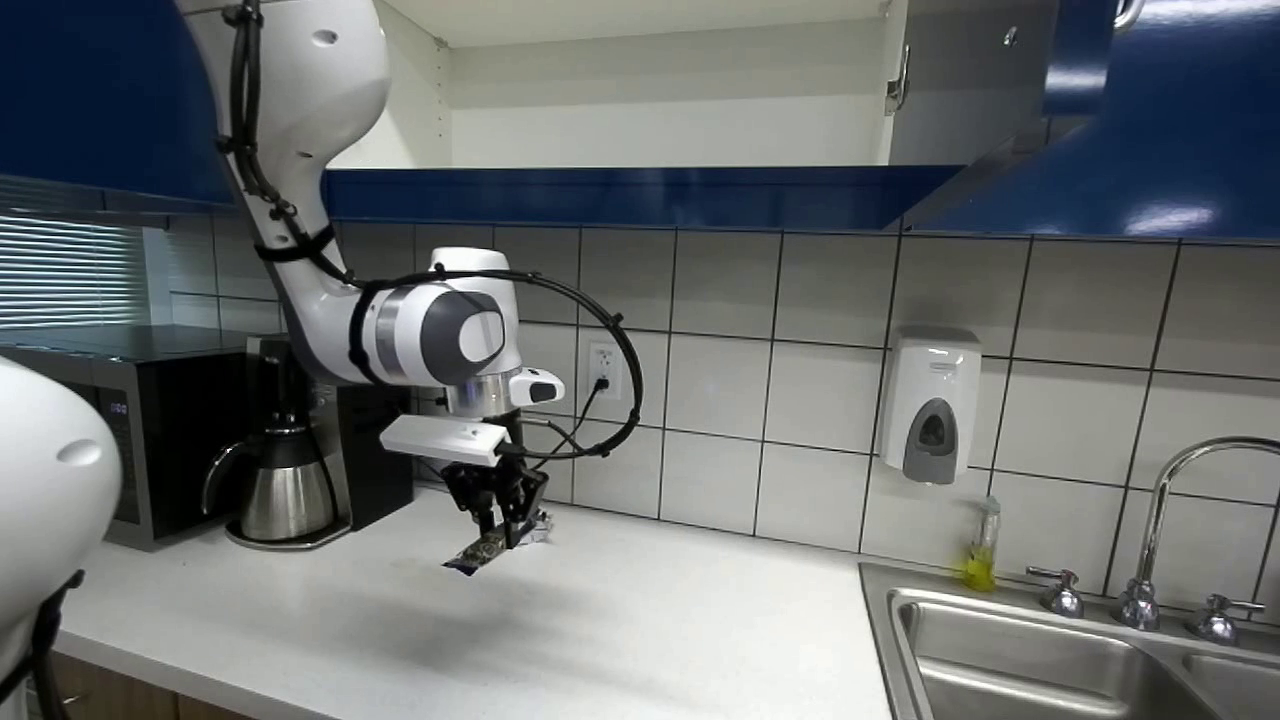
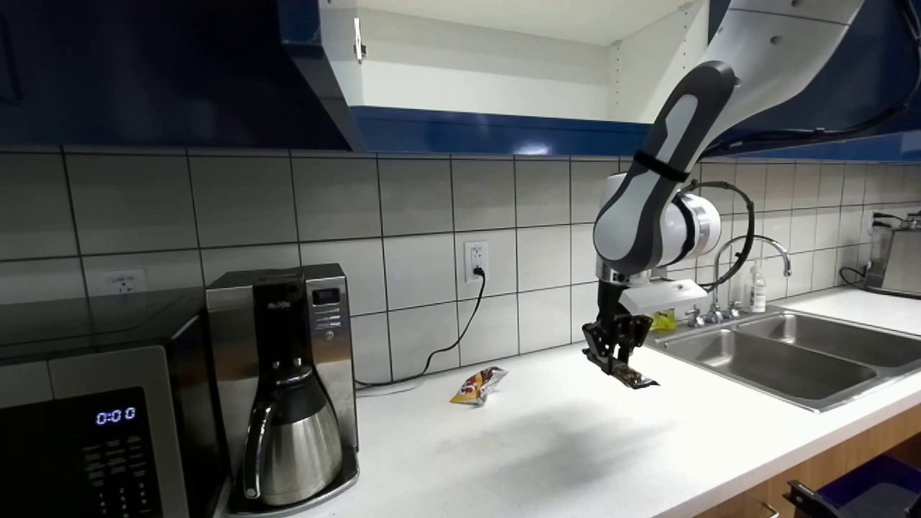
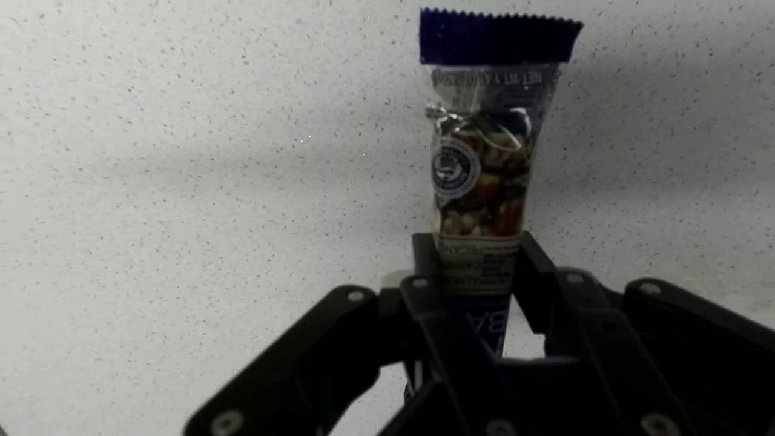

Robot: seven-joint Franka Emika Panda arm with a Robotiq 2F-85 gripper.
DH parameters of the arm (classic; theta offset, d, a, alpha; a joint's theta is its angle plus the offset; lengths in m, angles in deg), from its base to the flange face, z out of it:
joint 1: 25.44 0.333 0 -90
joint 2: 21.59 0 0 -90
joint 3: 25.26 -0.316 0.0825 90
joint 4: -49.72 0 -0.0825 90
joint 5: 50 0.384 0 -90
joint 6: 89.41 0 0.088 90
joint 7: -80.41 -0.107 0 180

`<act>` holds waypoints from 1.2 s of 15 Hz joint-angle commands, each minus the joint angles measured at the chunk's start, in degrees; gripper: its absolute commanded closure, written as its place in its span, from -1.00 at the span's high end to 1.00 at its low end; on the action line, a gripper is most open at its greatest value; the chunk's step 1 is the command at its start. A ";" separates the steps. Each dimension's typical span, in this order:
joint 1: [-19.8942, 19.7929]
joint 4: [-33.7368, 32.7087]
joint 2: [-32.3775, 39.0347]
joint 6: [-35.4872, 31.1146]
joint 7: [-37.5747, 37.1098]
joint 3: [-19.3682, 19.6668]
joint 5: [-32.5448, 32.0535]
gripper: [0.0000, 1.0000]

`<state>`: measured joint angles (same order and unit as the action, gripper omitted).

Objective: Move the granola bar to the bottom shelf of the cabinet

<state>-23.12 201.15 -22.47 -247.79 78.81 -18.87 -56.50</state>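
Note:
The granola bar (image 3: 484,181), a slim clear-windowed packet with dark blue ends, is pinched across its width by my gripper (image 3: 475,257). One finger presses each side in the wrist view, and the bar's near end is partly covered by the gripper. In both exterior views the bar (image 1: 480,550) (image 2: 633,375) hangs slightly tilted above the white counter. Higher up, the cabinet (image 1: 640,195) (image 2: 496,131) stands open with a white interior and a blue lower front rail. The top of its bottom shelf is hidden behind that rail from these low viewpoints.
A crumpled snack bag (image 2: 478,386) lies on the counter near the wall. A coffee maker (image 2: 331,360) and microwave (image 2: 108,432) stand at one end, a sink (image 1: 1020,640) at the other. The open cabinet door (image 1: 975,90) juts outward. A soap dispenser (image 1: 935,380) hangs on the tiles.

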 commanded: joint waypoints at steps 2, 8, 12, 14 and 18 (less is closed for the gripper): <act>-2.04 0.75 -6.42 5.92 -2.06 -1.93 -2.49 -0.81; -2.84 0.03 -11.67 10.45 -4.41 -3.74 -2.83 -0.81; -3.70 -1.34 -15.02 14.15 -6.89 -5.13 -2.09 -0.81; -3.86 -2.27 -16.52 16.52 -7.79 -5.60 -1.67 -0.81; -4.03 -4.18 -18.62 21.00 -8.94 -6.62 -1.47 -0.81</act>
<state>-25.54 198.39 -38.66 -231.39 71.82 -23.41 -57.50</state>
